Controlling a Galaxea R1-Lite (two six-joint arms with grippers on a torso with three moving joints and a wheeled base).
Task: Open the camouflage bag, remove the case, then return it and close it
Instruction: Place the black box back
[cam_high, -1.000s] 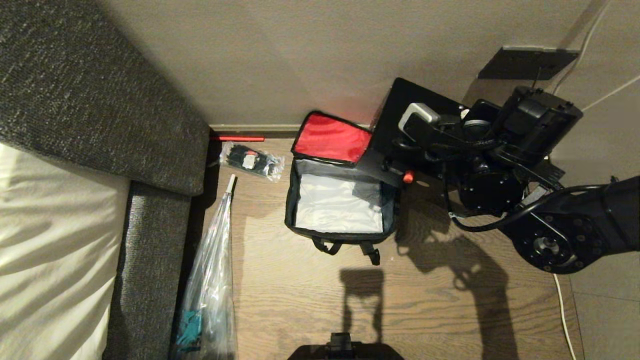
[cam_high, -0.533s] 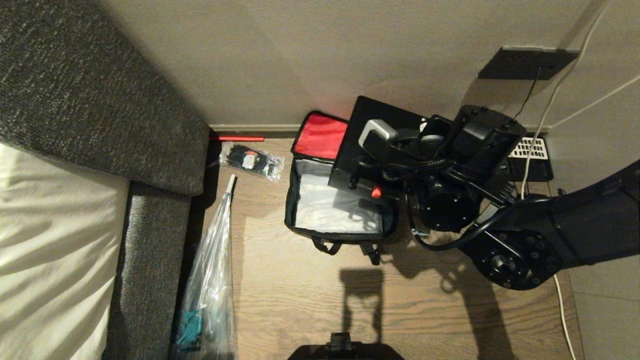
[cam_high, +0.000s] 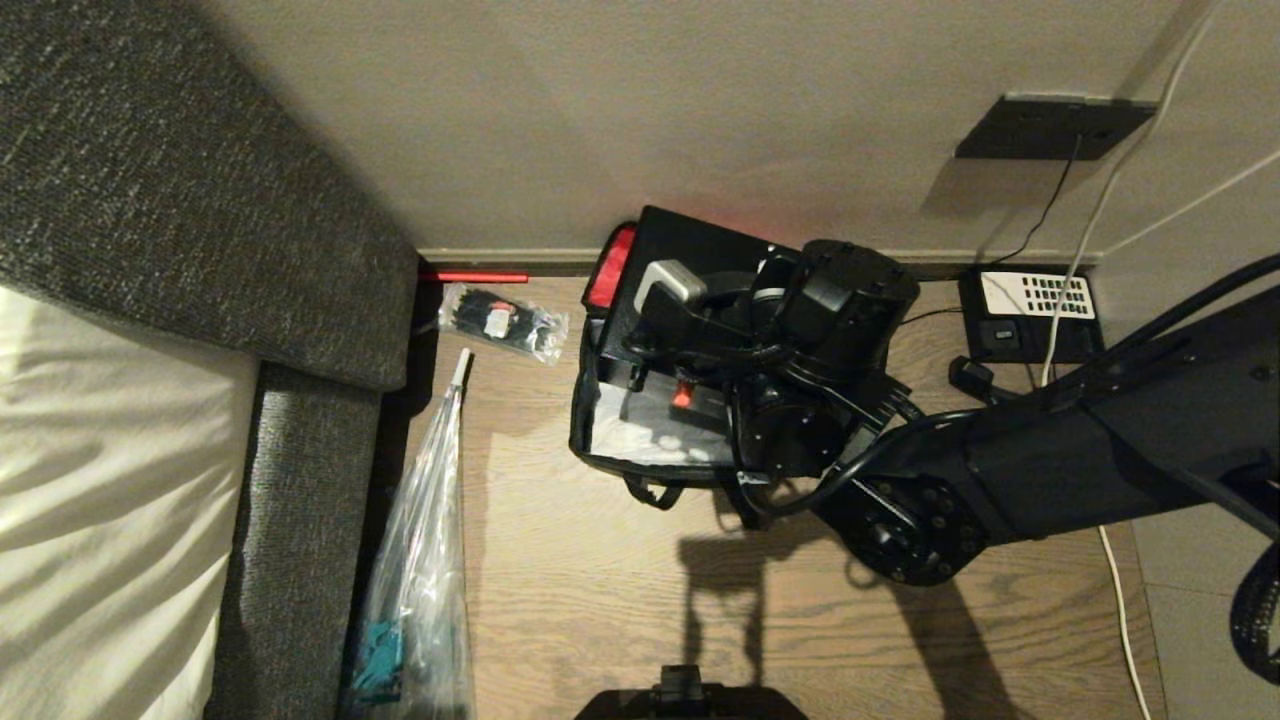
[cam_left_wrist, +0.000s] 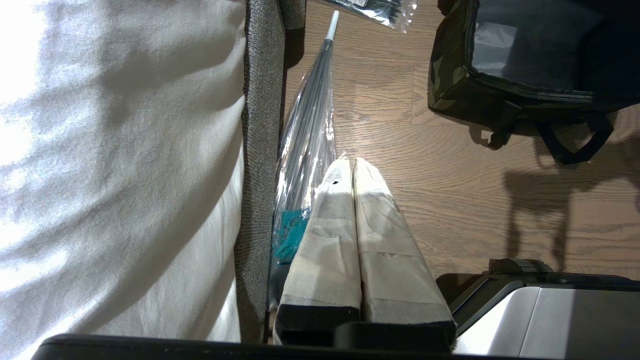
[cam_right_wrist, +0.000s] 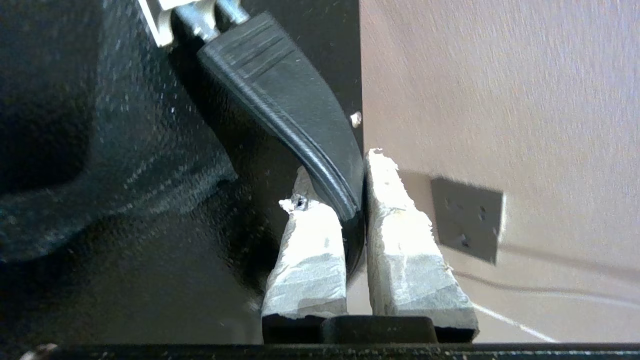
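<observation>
The camouflage bag stands open on the wood floor by the wall, its red-lined lid raised and its pale lining showing. The black case hangs tilted over the bag's opening and covers most of it. My right gripper is shut on the case's curved black handle, and the case's textured face fills the space beside it. The right arm reaches in from the right. My left gripper is parked low beside the bed, shut and empty, with the bag ahead of it.
A clear packet of black items lies left of the bag. A wrapped umbrella rests along the grey upholstered bed edge. A desk phone with cables sits at the wall to the right. A wall plate hangs above.
My right arm has swung left with the case, from beside the bag's right end to over its opening. The phone, hidden before, now shows. The left gripper has stayed still.
</observation>
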